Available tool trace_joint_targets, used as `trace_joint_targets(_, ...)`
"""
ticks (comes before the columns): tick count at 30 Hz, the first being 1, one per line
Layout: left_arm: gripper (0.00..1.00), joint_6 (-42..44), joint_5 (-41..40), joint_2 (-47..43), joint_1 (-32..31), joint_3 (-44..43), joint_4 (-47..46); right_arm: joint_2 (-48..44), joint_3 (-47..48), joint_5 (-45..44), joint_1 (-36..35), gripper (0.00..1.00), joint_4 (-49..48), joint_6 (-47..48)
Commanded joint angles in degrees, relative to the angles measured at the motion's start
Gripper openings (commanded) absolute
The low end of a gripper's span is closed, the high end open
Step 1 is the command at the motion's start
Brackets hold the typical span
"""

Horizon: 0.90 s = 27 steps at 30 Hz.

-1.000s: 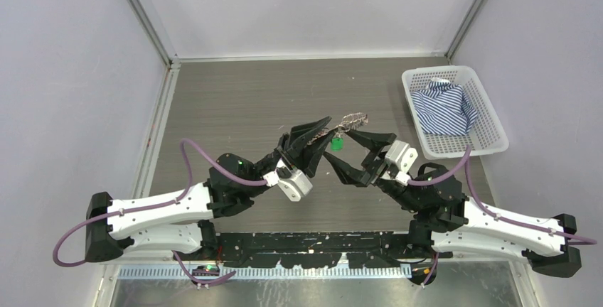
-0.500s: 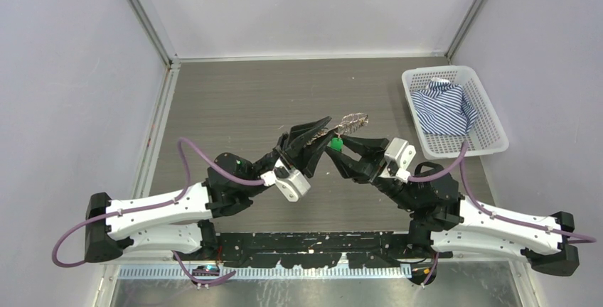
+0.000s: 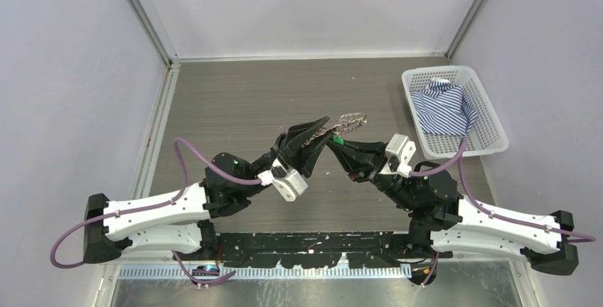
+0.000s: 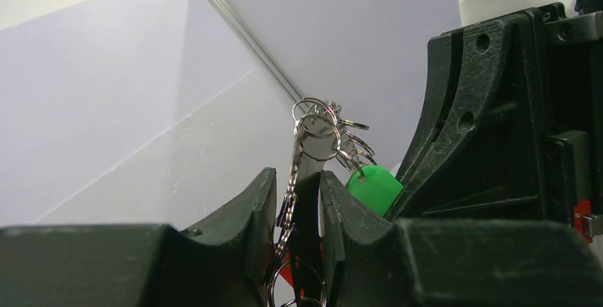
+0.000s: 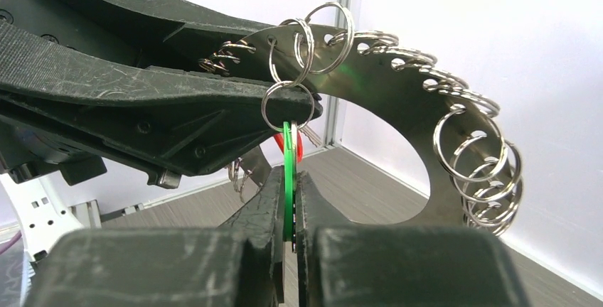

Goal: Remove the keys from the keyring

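Observation:
The keyring is a flat silvery ring-shaped plate with several small split rings through holes along its rim. It hangs in the air above the table's middle. My left gripper is shut on its edge, and the plate stands upright between those jaws. One of the keys I can pick out is the green one, which hangs from one split ring. My right gripper is shut on it edge-on. That key also shows beside the right gripper's finger. A red key sits behind it.
A white basket holding a blue-striped cloth stands at the table's right edge. Pale walls with metal corner posts close in the left, back and right sides. Both arm bases sit along the near edge.
My right gripper has closed from wide open onto the green key. The left gripper has kept its hold, shifting slightly left.

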<state>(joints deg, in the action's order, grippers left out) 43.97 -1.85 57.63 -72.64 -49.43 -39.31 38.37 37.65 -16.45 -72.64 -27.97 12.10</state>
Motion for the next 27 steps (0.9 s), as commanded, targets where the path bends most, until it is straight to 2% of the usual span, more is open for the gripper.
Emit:
trace_joint_targets(1,0.0,0.02,0.44,-2.34,-0.13,-1.9,-3.53,-0.34,3.56,-2.61,-0.01,0.01,2.54,0.99)
trace_joint_targets(27,0.0,2.3,-2.65,-1.36,-0.15,-1.02,-1.73,-0.47,11.04,-0.26,0.02,0.01,14.21,5.76)
